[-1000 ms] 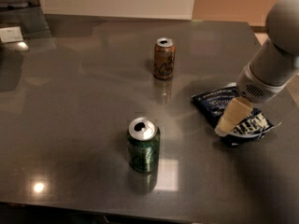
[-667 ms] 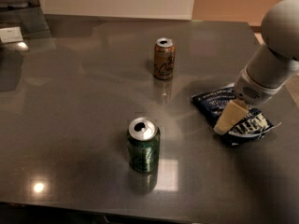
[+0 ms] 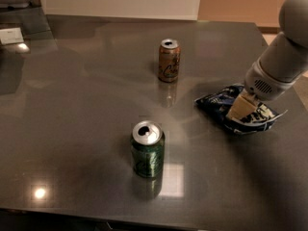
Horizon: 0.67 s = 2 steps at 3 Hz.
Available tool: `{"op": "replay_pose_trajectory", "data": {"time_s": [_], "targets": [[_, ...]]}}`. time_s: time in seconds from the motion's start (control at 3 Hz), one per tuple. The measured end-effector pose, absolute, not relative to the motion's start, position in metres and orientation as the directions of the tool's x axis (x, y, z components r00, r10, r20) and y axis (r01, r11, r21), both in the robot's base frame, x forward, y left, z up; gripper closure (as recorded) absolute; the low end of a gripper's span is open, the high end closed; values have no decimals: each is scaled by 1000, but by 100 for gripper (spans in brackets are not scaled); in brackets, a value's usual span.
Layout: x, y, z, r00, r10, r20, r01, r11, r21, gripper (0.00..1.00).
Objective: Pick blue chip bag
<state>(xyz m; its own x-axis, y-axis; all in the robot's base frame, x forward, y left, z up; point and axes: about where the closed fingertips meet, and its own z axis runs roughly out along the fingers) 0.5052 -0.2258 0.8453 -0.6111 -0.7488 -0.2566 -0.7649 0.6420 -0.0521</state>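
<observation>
1. Camera view looks down across a dark, glossy counter [image 3: 86, 105], with the robot's pale arm [image 3: 284, 57] reaching in from the right edge.
2. At the arm's end the gripper [image 3: 240, 109] points steeply downward, its tan end pressed onto the blue chip bag [image 3: 216, 102]. Whether the jaws are open or closed on the foil cannot be told from this angle.
3. The bag lies flat and crinkled directly beneath the jaws, navy with white lettering, spreading out to either side of them. It sits low on the counter, which is probably why the approach comes from above.
4. A brown can [image 3: 169, 60] stands upright left of the jaws and farther back, near the bag but not touching it.
5. A green can [image 3: 147, 149] stands upright well left of the jaws and closer to the camera, out of the arm's way.
6. The bag rests fully on the counter, so the lift appears not yet done.
</observation>
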Motion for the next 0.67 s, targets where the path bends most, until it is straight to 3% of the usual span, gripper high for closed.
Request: {"op": "replay_pose_trajectory", "data": {"time_s": [0.33, 0.67], "targets": [[506, -222, 861, -604, -749, -272, -773, 634, -32, 87], [508, -214, 885, -583, -761, -286, -791, 611, -13, 100]]}}
